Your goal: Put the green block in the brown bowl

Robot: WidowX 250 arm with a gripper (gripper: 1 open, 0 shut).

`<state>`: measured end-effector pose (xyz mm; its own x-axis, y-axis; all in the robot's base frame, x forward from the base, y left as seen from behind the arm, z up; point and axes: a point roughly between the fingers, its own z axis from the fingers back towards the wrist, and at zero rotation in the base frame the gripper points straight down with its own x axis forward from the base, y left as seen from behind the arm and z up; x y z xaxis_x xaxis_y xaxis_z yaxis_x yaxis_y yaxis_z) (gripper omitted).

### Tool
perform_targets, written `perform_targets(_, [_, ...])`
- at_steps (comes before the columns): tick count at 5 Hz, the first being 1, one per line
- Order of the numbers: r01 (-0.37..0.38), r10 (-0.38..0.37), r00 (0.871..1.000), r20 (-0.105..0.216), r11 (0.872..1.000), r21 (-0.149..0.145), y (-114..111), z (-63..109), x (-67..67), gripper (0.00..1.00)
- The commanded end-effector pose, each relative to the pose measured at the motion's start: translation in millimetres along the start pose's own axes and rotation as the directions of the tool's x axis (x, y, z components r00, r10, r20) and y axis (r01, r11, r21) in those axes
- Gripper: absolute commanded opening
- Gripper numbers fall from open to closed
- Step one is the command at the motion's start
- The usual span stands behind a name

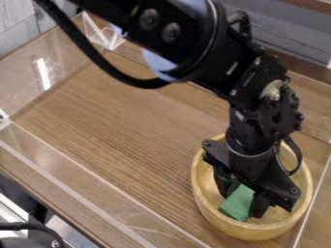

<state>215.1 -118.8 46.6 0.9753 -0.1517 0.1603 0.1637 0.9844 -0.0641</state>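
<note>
The green block [237, 204] is down inside the brown bowl [199, 188], which sits at the near right of the wooden table. The block leans at a slight tilt. My gripper [246, 199] reaches down into the bowl from above, with one dark finger on each side of the block, pressed against it. The gripper is shut on the block. The block's underside and the bowl's floor beneath it are hidden, so I cannot tell whether the block touches the bottom.
The bulky black arm [195, 48] and its cables cover the upper middle of the view. Clear plastic walls [39, 68] fence the wooden table [116, 126] on the left and near sides. The bowl lies close to the near right edge.
</note>
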Motion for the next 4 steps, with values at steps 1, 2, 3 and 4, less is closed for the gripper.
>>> perform_targets(1, [0.017,-0.016,0.999,0.037,1.000,-0.005,-4.9,6.4,8.9,0.00])
perform_targets(2, [0.016,-0.017,0.999,0.038,1.000,0.001,-4.4,6.1,9.8,0.00])
perform_targets(3, [0.017,-0.017,0.999,0.038,1.000,0.007,-4.0,6.1,10.7,0.00])
perform_targets(4, [0.017,-0.017,0.999,0.039,1.000,0.011,-3.7,6.2,11.4,0.00])
